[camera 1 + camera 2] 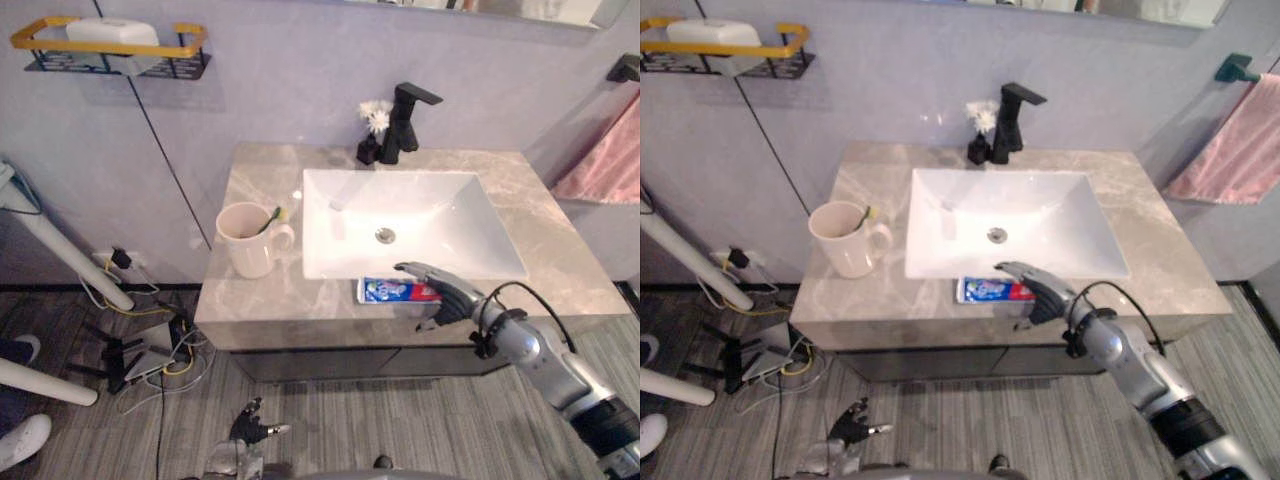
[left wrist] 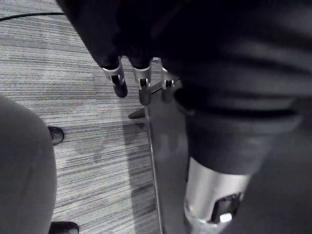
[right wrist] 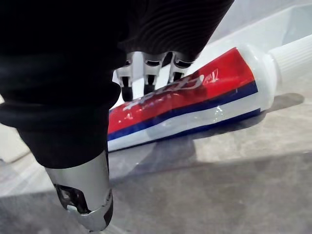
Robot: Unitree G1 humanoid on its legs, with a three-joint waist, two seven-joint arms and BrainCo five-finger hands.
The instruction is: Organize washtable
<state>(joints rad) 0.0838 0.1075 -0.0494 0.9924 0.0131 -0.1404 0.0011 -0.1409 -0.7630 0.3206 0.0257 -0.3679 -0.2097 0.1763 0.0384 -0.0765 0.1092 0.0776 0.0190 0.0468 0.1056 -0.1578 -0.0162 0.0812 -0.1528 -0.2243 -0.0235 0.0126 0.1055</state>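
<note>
- Your right hand (image 1: 445,296) hangs over the toothpaste tube (image 1: 383,291), its fingers (image 3: 146,73) stretched out just above the tube and its thumb dropped on the near side. It is released and grips nothing yet.
- The tube lies flat on the washtable (image 1: 262,180), on the narrow strip between the sink (image 1: 425,215) and the near edge.
- Your left hand (image 1: 254,426) hangs low by the floor, fingers slack and empty.
- That strip is the main risk. If you close from an angle, I'd expect the tube to skid, either off the near edge to the floor or far-side into the basin.
- The thumb looks close to the counter's edge. If it catches there, the fingers may only push the tube away.
- The tube is soft and glossy. Clench hard and it may buckle or squirt out of the grasp; hold it by one end and it will likely sag.
- The cup (image 1: 248,240), with a toothbrush (image 1: 271,219) in it, stands well to the left. Carry the tube in too low and you could tip it.
</note>
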